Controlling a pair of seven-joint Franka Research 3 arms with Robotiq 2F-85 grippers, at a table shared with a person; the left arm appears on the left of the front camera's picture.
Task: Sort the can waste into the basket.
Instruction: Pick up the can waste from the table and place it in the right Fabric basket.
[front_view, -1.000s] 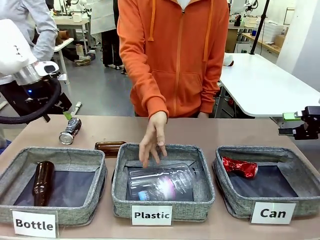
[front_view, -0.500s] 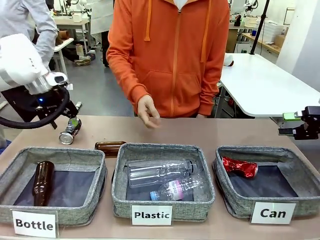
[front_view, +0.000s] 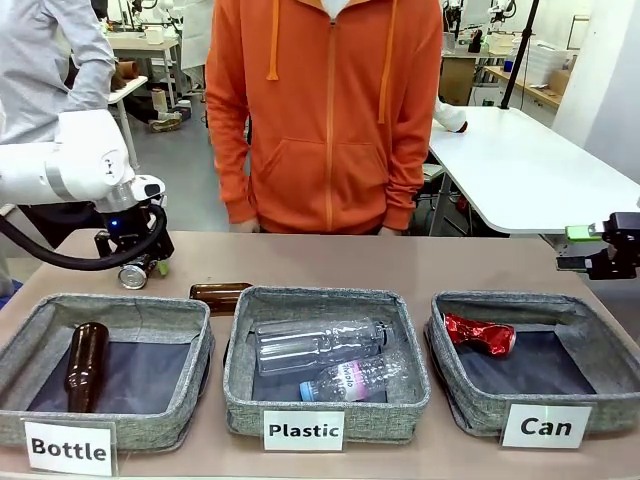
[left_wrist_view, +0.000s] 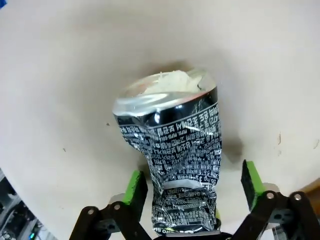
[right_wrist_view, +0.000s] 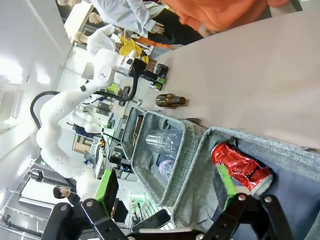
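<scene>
The left gripper (front_view: 140, 265) has come down from above onto the small, crumpled black metal can with white printing (front_view: 133, 276). This can lies on the bare table, well to the left of the grey woven-fabric basket labelled "Can" (front_view: 470, 405) and a little farther back than it. This suggests the pick-up of the second can is just beginning; the carry across to that basket is not yet done.

The person in the orange hoodie (front_view: 320, 120), to the left of the "Can" basket and behind it, has drawn the hand back from the table.

The shiny red crushed metal can (front_view: 480, 334) lies inside the "Can" basket, as before. The right gripper (front_view: 572, 249) has not moved: it hangs just above the basket's right end, jaws wide, holding nothing.

In the front view the left jaws show below the wrist. In the left wrist view the left gripper (left_wrist_view: 194, 182) straddles the black can (left_wrist_view: 175, 160), its jaws wide, one pad (left_wrist_view: 136, 187) almost touching, the other apart, so no grip yet.
</scene>
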